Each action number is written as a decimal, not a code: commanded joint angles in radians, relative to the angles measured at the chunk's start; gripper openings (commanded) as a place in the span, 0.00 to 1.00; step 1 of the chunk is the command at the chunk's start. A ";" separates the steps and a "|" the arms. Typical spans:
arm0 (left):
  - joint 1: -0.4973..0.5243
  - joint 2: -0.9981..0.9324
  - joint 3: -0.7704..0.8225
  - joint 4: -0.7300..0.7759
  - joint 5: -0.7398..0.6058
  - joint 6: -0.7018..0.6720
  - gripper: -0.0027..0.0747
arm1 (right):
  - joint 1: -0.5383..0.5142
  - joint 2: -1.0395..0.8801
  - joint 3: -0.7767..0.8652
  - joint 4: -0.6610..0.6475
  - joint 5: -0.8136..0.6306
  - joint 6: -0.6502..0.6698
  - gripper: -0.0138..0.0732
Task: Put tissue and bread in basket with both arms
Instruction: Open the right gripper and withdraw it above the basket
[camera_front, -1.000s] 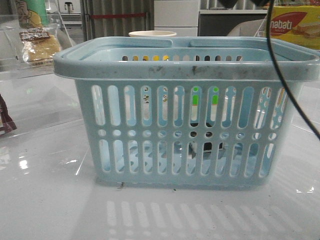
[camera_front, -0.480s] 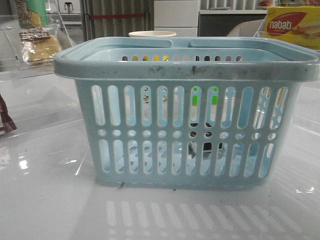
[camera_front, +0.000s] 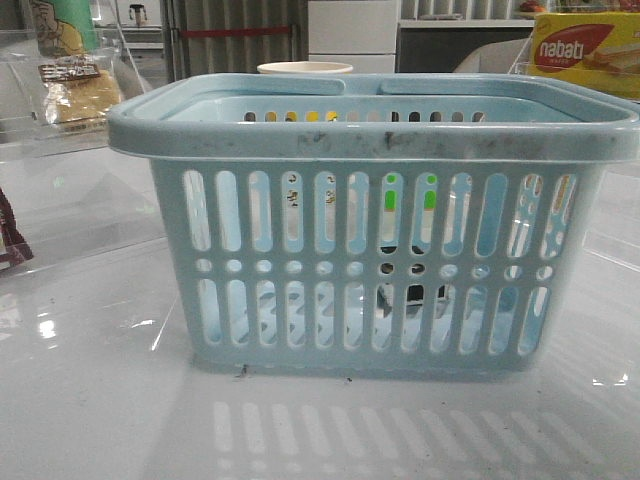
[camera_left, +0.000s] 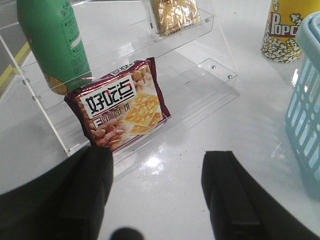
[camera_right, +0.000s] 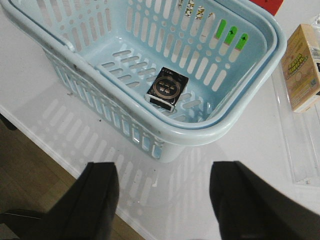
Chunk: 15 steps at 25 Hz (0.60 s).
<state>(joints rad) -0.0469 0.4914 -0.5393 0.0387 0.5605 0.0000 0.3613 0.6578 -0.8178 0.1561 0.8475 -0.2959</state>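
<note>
The pale blue basket (camera_front: 370, 250) stands mid-table. In the right wrist view the tissue (camera_right: 167, 89), a small dark packet with a white edge, lies on the floor of the basket (camera_right: 227, 122). My right gripper (camera_right: 165, 170) hangs open and empty over the table's near edge, short of the basket. The bread (camera_front: 75, 92) in its clear wrapper rests on the acrylic shelf at the far left, and the left wrist view shows the bread (camera_left: 175, 15) on the upper step. My left gripper (camera_left: 160, 155) is open and empty above the table, in front of the shelf.
A dark red snack wrapper (camera_left: 120, 110) leans on the acrylic shelf (camera_left: 210, 75) beside a green bottle (camera_left: 55, 45). A popcorn cup (camera_left: 282, 35) stands near the basket. A yellow-red nabati box (camera_front: 585, 50) sits at the back right, and a tan carton (camera_right: 302, 67) lies right of the basket.
A black cable that hung across the right side of the front view one second ago is gone. The basket and the shelf items have not moved.
</note>
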 joint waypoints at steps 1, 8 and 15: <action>0.002 0.010 -0.029 -0.006 -0.082 0.000 0.62 | 0.002 -0.003 -0.024 0.003 -0.072 -0.008 0.75; 0.002 0.020 -0.031 -0.006 -0.194 0.000 0.63 | 0.002 -0.003 -0.024 0.003 -0.072 -0.008 0.75; 0.002 0.262 -0.136 -0.006 -0.192 0.000 0.78 | 0.002 -0.003 -0.024 0.003 -0.072 -0.008 0.75</action>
<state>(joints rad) -0.0469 0.6749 -0.6021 0.0387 0.4543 0.0000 0.3613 0.6553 -0.8165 0.1561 0.8475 -0.2956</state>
